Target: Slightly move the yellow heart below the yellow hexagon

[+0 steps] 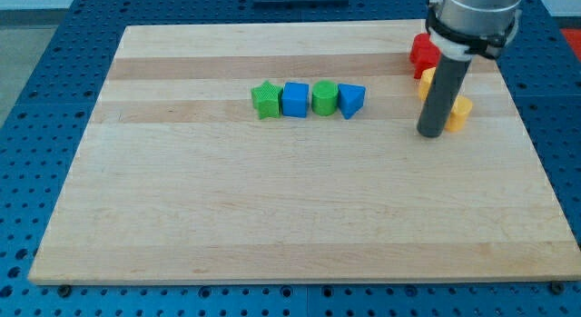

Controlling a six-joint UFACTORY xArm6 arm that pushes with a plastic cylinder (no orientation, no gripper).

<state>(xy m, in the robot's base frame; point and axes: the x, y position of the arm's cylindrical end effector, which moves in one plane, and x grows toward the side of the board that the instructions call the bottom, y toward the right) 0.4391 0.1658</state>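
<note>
Standing at the board's right, my tip touches the left edge of the yellow block taken for the heart, ready to nudge it; there are no fingers, only a rod. Another yellow block, likely the hexagon, sits just above beside the red block, both partly hidden, while a green-blue row stays well apart.

No text, label, brand, number or sign can be read anywhere here: none on the wooden counter, none on the coloured blocks, none on the dark rod or the arm above it.
</note>
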